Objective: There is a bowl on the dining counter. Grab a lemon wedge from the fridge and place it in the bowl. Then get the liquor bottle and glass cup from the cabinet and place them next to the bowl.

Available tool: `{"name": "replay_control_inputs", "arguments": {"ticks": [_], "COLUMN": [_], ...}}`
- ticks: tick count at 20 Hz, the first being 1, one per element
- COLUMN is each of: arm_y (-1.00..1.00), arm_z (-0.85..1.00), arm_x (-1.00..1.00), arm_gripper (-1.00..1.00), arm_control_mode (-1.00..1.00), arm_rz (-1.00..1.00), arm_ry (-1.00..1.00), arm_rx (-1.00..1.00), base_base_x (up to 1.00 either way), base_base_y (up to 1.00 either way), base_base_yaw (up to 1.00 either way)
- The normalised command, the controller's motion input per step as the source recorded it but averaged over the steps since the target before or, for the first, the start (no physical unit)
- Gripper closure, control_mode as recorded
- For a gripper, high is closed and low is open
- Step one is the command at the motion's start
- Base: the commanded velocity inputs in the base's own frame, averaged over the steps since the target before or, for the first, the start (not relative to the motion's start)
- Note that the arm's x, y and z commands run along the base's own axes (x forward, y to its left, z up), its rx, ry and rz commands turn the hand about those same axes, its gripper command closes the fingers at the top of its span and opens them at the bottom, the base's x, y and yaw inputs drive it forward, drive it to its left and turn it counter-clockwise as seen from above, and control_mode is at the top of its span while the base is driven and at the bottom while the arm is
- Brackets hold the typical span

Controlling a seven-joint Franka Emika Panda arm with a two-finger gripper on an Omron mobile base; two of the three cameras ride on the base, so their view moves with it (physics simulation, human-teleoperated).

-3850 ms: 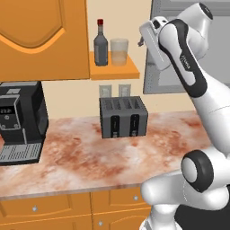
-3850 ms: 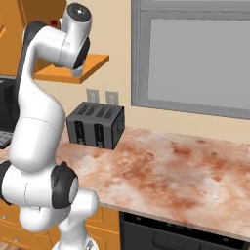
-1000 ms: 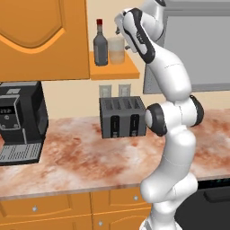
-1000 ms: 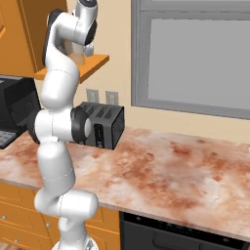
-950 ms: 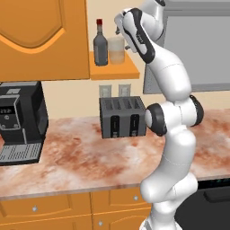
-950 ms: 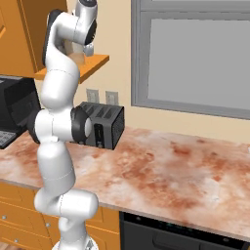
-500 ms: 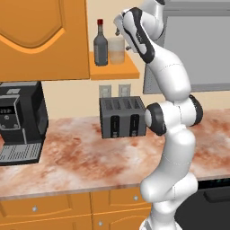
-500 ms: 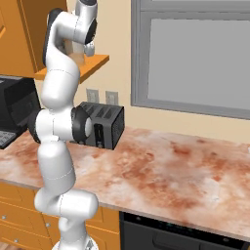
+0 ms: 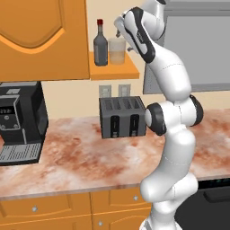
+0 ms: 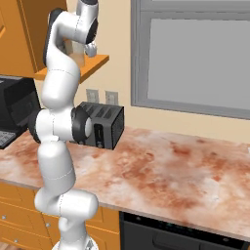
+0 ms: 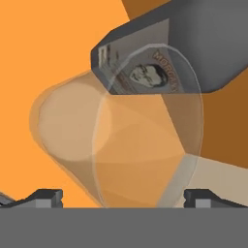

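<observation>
- While the glass cup [image 9: 117,50] stands on the shelf [image 9: 112,70] just beside the liquor bottle [image 9: 100,43], the end effector [image 11: 123,196] gapes open around it, nothing gripped.
- Both, I'd judge, await carrying to the bowl.

Bright, even, seemingly shadowless rendered light

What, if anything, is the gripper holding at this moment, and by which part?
Nothing is held. The gripper is open, its fingertips standing wide on either side of the glass cup on the shelf, without closing on it.
</observation>
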Motion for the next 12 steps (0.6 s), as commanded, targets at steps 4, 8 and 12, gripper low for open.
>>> {"name": "replay_control_inputs", "arguments": {"ticks": [4,8,12], "arm_y": [0.06,0.09,0.11], "arm_z": [-0.27,-0.31,-0.34], "arm_x": [0.0,0.03,0.05], "arm_gripper": [-1.0,-1.0,-1.0], "arm_control_mode": [-1.0,-1.0,-1.0], "arm_rz": [0.06,0.08,0.09], "arm_ry": [0.0,0.01,0.02], "arm_rx": [-0.04,-0.04,-0.05], "base_base_x": [0.0,0.0,0.0], "base_base_y": [0.0,0.0,0.0], "base_base_yaw": [0.0,0.0,0.0]}}
